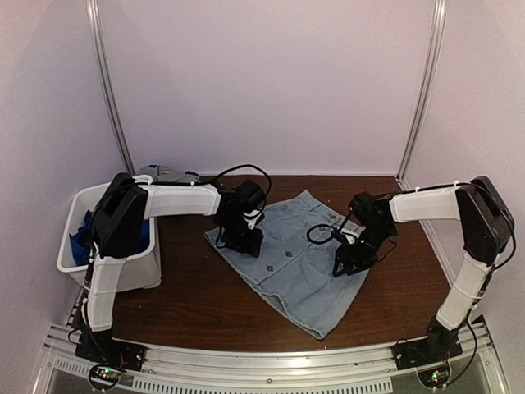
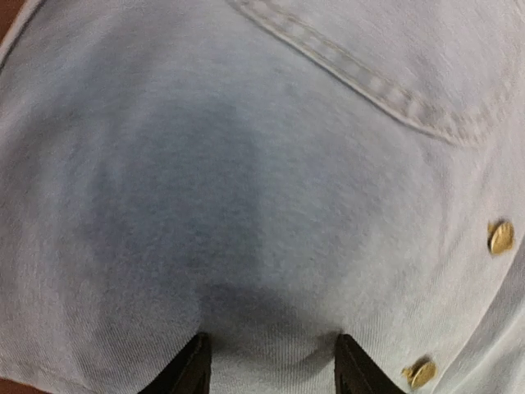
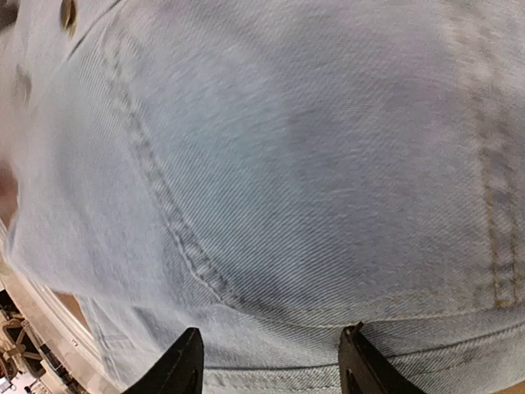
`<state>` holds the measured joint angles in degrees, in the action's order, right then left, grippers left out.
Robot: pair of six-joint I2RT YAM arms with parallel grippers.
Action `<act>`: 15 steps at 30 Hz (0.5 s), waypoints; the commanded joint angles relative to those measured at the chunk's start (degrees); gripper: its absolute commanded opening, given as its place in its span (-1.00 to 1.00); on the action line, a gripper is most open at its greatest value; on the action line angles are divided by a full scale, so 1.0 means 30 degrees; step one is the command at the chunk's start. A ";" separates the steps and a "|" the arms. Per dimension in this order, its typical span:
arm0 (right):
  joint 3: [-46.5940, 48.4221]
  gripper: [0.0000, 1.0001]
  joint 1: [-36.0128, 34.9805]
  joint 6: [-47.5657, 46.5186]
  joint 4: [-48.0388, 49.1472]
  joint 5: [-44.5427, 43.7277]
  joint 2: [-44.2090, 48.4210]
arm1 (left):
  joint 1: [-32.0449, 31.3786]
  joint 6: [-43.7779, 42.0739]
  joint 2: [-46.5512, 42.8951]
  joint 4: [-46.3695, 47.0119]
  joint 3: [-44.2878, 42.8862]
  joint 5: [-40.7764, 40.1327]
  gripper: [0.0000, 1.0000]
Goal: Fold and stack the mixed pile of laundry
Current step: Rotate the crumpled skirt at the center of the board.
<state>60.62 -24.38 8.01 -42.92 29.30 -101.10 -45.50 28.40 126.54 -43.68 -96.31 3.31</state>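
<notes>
Denim skirt [image 1: 289,261] lies flat mid-table [image 1: 189,300], ready for folding; left gripper [image 1: 243,240] and right gripper [image 1: 349,264] press down on it, jaws half open, pinching nothing yet.

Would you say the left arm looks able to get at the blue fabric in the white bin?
Probably yes: the bin is open-topped beside its base, the blue fabric uncovered; its pincer must first leave the denim skirt.
</notes>
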 commanded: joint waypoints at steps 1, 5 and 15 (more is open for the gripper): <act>-0.2102 0.13 -0.3661 0.2594 0.0837 0.3158 0.1428 | 0.1697 -0.0282 0.2570 -0.0237 -0.1817 -0.1713 0.07; -0.1446 0.20 -0.5621 0.3912 0.1394 0.5020 0.2932 | 0.2387 -0.1071 0.2657 -0.0398 -0.4267 -0.1568 0.15; -0.0465 0.25 -0.1068 0.2115 0.0177 0.1960 0.4116 | 0.0121 -0.2558 -0.1562 -0.0416 -0.2070 0.0060 0.19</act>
<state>60.40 -31.88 16.64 -41.28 39.92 -87.94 -40.01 23.07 128.46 -44.88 -108.33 0.38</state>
